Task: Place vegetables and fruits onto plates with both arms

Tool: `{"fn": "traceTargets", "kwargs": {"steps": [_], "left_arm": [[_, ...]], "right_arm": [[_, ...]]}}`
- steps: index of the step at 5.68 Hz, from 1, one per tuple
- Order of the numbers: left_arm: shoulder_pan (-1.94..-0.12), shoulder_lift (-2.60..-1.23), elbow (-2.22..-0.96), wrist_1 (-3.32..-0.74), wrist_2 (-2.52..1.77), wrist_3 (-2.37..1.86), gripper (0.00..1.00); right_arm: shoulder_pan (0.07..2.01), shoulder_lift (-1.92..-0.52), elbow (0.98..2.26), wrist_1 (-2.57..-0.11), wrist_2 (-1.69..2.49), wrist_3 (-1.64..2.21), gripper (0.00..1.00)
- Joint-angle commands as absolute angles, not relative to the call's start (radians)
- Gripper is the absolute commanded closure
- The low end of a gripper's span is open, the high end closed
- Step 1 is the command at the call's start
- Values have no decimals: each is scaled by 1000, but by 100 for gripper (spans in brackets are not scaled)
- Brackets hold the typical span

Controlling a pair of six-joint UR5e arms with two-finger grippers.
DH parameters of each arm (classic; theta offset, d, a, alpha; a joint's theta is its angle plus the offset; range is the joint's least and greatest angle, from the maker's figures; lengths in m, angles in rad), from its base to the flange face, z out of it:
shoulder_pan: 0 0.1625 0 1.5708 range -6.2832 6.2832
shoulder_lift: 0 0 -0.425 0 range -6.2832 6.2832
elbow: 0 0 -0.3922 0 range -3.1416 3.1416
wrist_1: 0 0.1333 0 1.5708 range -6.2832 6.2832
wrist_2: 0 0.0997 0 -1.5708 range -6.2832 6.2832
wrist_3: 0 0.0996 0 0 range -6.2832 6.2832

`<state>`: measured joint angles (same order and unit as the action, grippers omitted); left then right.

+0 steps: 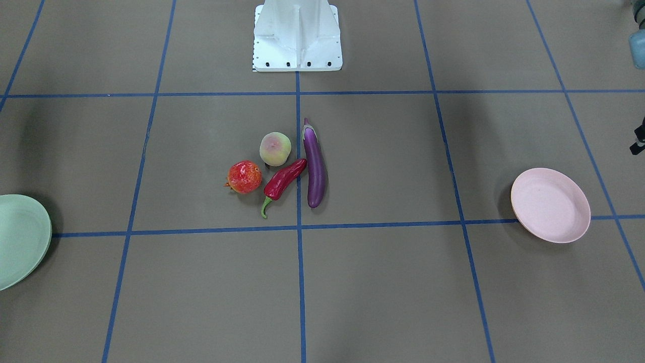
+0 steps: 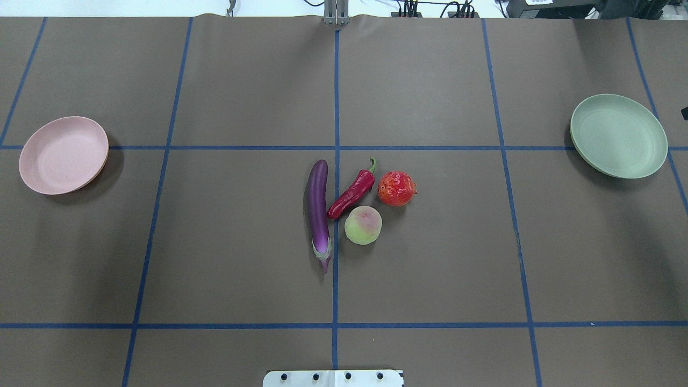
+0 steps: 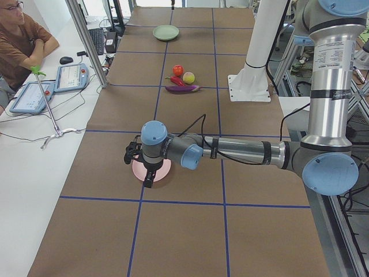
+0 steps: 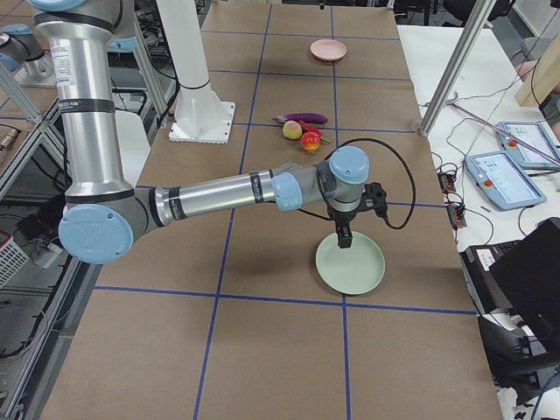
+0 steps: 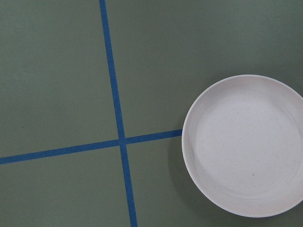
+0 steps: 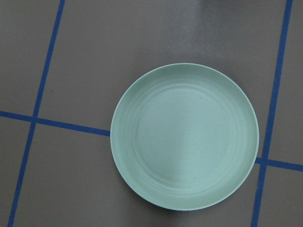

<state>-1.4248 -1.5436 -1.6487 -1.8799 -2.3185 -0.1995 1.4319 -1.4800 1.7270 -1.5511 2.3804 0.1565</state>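
The purple eggplant, red chili pepper, pomegranate and peach lie close together at the table's middle, on the brown mat. The pink plate sits empty at the left and the mint green plate sits empty at the right. My left gripper hangs above the pink plate; it is open. My right gripper hangs above the green plate; it is open too. Each wrist view shows only its plate.
The white pedestal base stands at the robot's side of the table. Blue tape lines divide the mat into squares. A person sits beside tablets and a metal frame post on the operators' side.
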Motion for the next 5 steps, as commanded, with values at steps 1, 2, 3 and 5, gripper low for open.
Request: {"fn": "traceTargets", "kwargs": {"steps": [1, 2, 3, 5], "left_arm": [[-1422, -1504, -1676, -1875, -2322, -199, 0], [-1417, -1490, -1680, -1887, -2324, -199, 0], [-1417, -1480, -1683, -1897, -2325, -212, 0], [-1417, -1482, -1683, -1896, -2341, -210, 0]], "right_arm": [[1431, -1489, 1733, -1578, 2379, 156, 0], [1431, -1503, 1741, -1572, 2385, 156, 0], [1430, -1511, 1738, -1566, 2401, 155, 0], [1430, -1532, 1740, -1542, 2396, 144, 0]]}}
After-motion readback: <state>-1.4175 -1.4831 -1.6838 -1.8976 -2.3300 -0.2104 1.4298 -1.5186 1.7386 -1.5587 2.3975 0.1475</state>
